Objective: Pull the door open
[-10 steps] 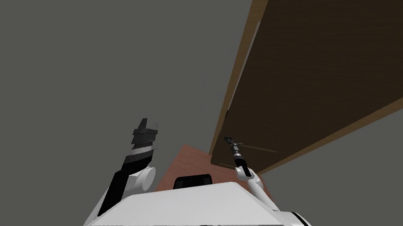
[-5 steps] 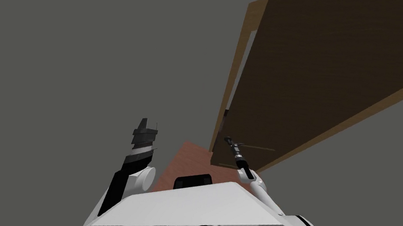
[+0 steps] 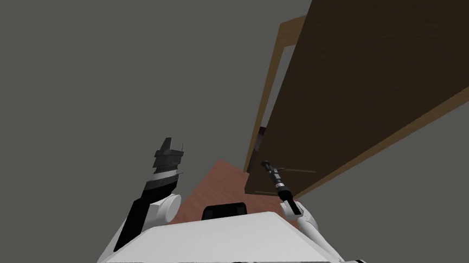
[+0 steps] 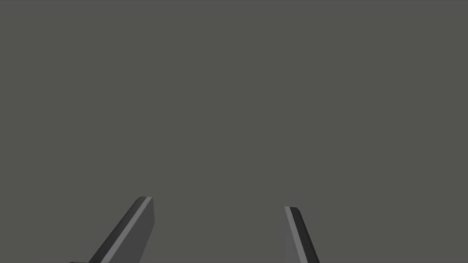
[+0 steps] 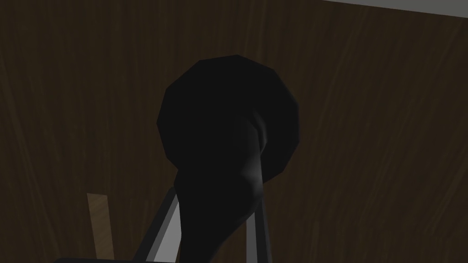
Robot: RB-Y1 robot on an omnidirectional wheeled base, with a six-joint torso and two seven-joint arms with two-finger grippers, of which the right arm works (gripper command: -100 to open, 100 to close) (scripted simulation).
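Note:
A dark brown door [image 3: 375, 82] stands ajar in its lighter wooden frame [image 3: 273, 71], with a gap showing along the latch edge. My right gripper [image 3: 267, 165] reaches its handle. In the right wrist view the black door handle [image 5: 228, 137], a lever on a round base, sits against the door face [image 5: 374, 137]. My right gripper [image 5: 215, 201] is shut on the lever, its fingers [image 5: 165, 219] pressing the sides. My left gripper [image 3: 172, 143] is raised to the left, away from the door; its wrist view shows that gripper [image 4: 219, 203] open, with nothing between the fingers.
A grey wall [image 3: 98, 69] runs to the left of the frame. A strip of reddish-brown floor [image 3: 211, 184] lies in front of the doorway, between my arms. More grey wall [image 3: 440, 187] lies to the right of the door.
The door has swung further out from its frame and the gap at the latch edge has widened. My right arm has drawn back with the handle. The left arm has stayed still.

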